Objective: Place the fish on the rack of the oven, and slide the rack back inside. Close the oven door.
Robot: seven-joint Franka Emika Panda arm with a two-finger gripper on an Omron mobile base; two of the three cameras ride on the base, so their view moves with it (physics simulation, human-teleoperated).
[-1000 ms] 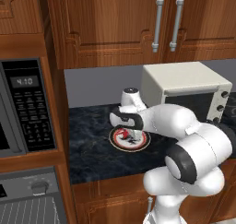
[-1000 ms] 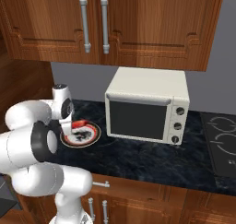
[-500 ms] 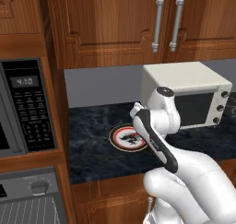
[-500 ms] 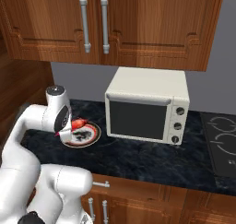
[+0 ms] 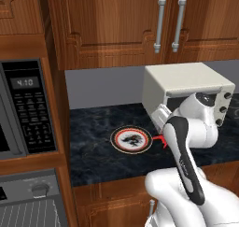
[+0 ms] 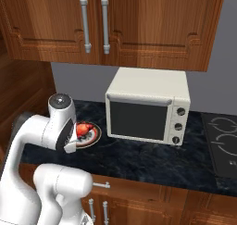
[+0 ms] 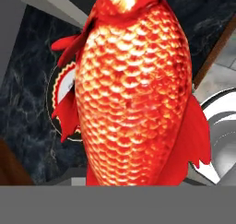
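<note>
- The fish (image 7: 133,94) hangs right in front of the hand camera, scales bright red-orange, body running the length of that view; in the left base view a sliver of red shows just beside the plate (image 5: 131,139), off it and above the worktop (image 5: 93,151).
- The claw looks closed on the fish, since the fish sits so close to the hand and off the plate; the fingertips themselves are hidden behind its body, so how wide they stand cannot be told.
- The plate lies bare on the dark worktop, between the microwave (image 5: 25,109) and the white toaster oven (image 6: 148,106).
- Judging by its size, the fish should be light. Its scaled skin may be slick and the body rounded, so a hold across the thick middle seems safest; the thin fins and tail would likely slip or bend.
- The toaster oven sits on the worktop, right of the plate, and the fish is yet to be carried there.
</note>
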